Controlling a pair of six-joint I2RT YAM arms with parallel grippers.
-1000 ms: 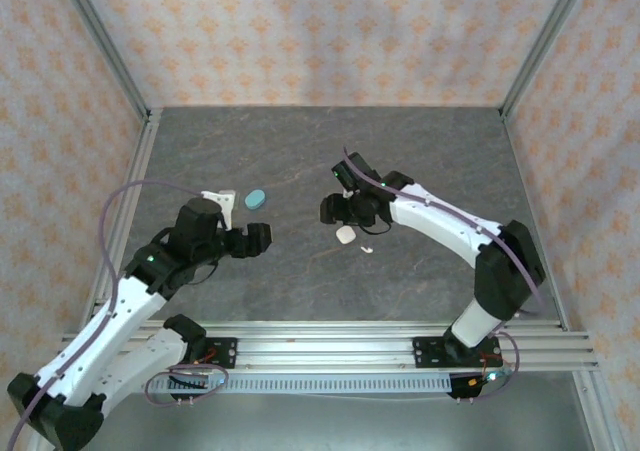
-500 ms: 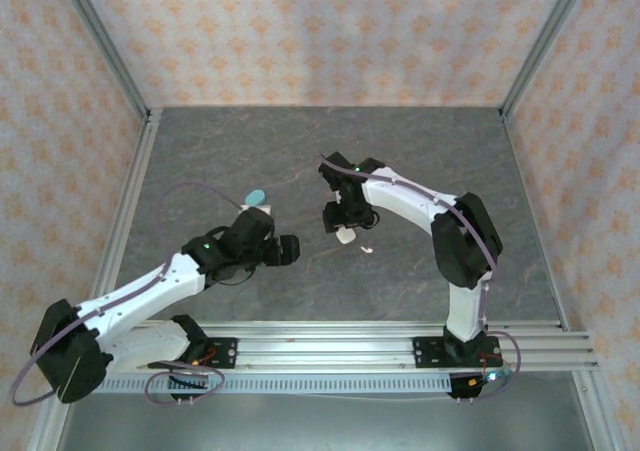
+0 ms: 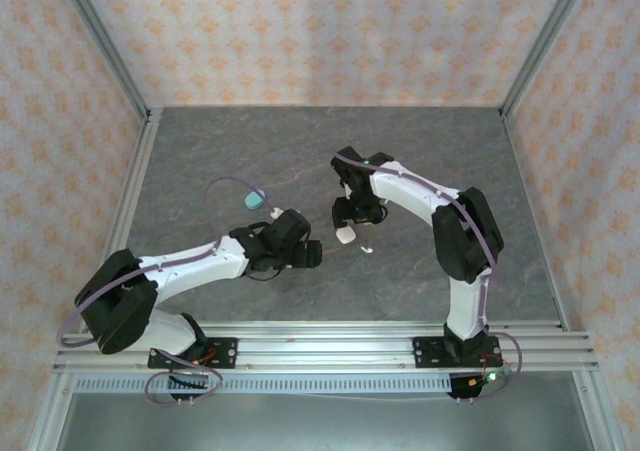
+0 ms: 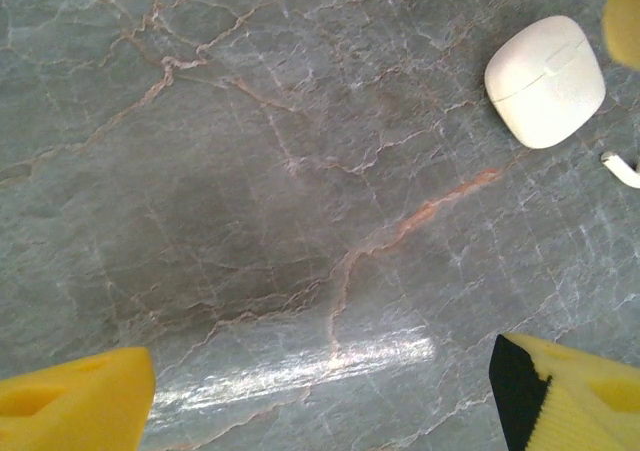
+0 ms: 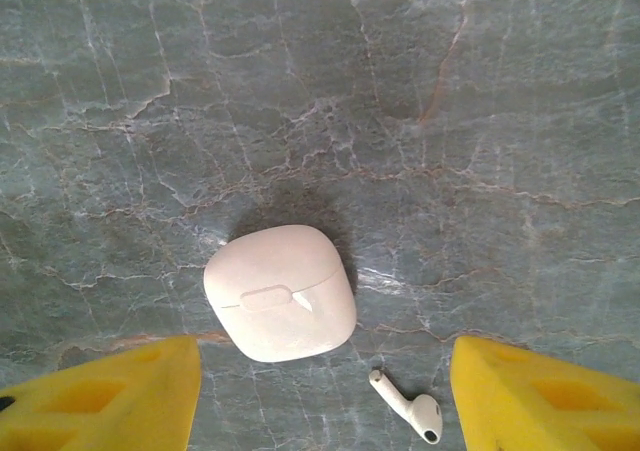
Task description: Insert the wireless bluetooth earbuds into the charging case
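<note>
The right gripper (image 5: 325,391) hangs over the grey marbled table (image 5: 480,121) with its yellow fingers (image 5: 100,396) spread apart and nothing gripped between them. Just ahead of its fingertips lies the white charging case (image 5: 281,292), lid shut and flat on the table. It sits within the width of the gap, nearer one finger, and touches neither. A single white earbud (image 5: 408,405) with a short stem lies on the table beside the case and apart from it. It is toward the other finger and also clear of it.

The left gripper (image 4: 322,381) is released as well, jaws wide over bare table. From it, the white case lies well ahead and off to one side, with the earbud just past the case at the edge of the wrist view. In the top view a pale teal case (image 3: 255,200) lies behind the left gripper, beside its wrist on the side away from the arm bases. It is well apart from the right gripper.
</note>
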